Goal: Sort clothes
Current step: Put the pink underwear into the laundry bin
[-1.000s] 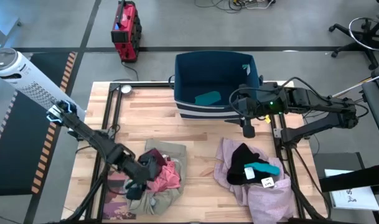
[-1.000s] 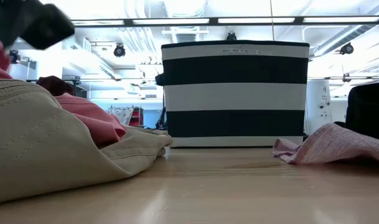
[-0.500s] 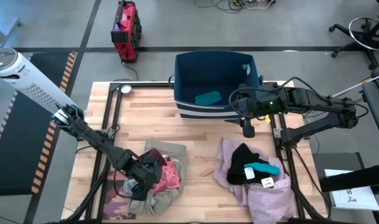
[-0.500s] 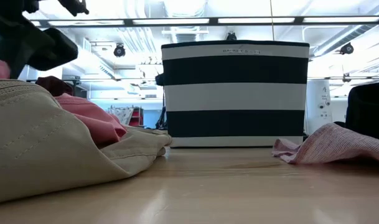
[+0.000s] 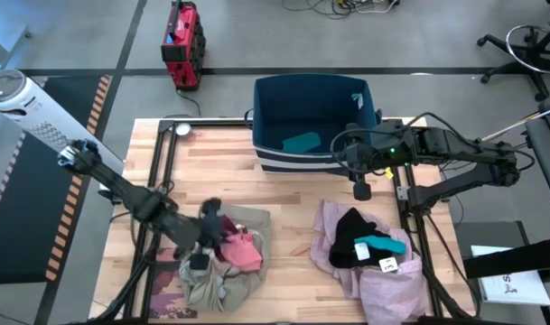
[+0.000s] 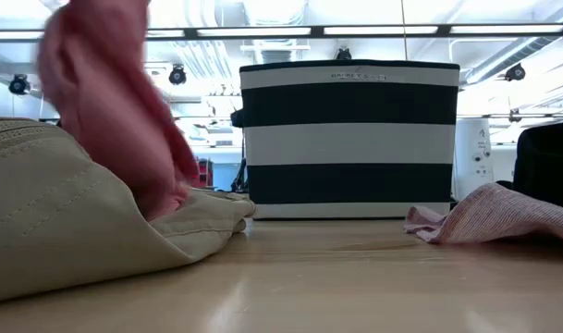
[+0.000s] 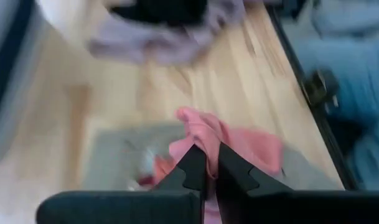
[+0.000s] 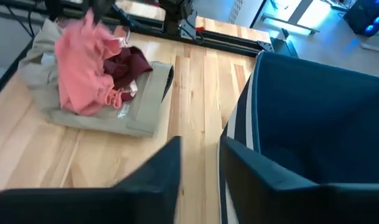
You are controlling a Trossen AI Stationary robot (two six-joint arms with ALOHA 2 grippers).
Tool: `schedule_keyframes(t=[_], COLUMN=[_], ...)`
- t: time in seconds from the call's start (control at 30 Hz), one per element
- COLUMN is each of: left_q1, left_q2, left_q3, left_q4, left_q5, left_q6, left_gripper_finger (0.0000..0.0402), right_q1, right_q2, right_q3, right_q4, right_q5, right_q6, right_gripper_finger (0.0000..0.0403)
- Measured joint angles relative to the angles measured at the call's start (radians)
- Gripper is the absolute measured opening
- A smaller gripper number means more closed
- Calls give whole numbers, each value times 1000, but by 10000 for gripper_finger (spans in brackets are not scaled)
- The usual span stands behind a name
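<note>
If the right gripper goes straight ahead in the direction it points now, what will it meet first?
Probably the bare table: the right gripper points past the bin edge and down at the wood. Farther along lies the khaki garment, but depth is unclear.

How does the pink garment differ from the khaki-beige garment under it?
The pink garment is small and bunched, pinched by the left pincer and pulled upward; the khaki-beige garment is large and lies spread flat on the table, ungripped. Both are soft fabric in the same pile.
</note>
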Motion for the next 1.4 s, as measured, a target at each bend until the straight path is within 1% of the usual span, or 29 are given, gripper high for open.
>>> schedule_keyframes(t=[0.1, 0.13, 0.27, 0.37, 0.47, 0.53, 0.67, 0.77, 0.87, 1.0, 1.13, 1.23, 1.4], left_q1=[37, 52, 136, 206, 281, 340, 480, 569, 642, 711, 757, 799, 882], left_q2=[-66, -83, -130, -143, -146, -149, -136, -102, -48, 48, 153, 232, 368], left_q3=[0, 0, 0, 0, 0, 4, 69, 127, 207, 360, 525, 655, 857], left_q4=[34, 45, 130, 225, 335, 405, 436, 454, 472, 466, 447, 409, 310], left_q5=[-56, -63, -66, -50, 2, 59, 195, 295, 384, 457, 479, 501, 573], left_q6=[52, 71, 168, 263, 349, 386, 396, 418, 461, 529, 592, 613, 621], left_gripper_finger=[3, 2, 2, 2, 1, 1, 1, 1, 0, 0, 0, 0, 0], right_q1=[0, 0, 0, 0, 0, 4, 23, 42, 62, 85, 108, 120, 138], right_q2=[-1, -2, -25, -51, -85, -116, -162, -184, -188, -185, -184, -184, -186], right_q3=[-27, -43, -124, -213, -300, -353, -439, -470, -484, -491, -494, -497, -497], right_q4=[8, 20, 101, 191, 282, 343, 420, 452, 481, 494, 489, 486, 483], right_q5=[0, 0, 0, -1, -1, -1, -1, -1, 2, 10, 50, 52, 53], right_q6=[-18, -23, -17, -13, 10, 29, 63, 85, 91, 91, 91, 103, 107], right_gripper_finger=[20, 10, 7, 1, 1, 0, 0, 0, 0, 0, 0, 0, 0])
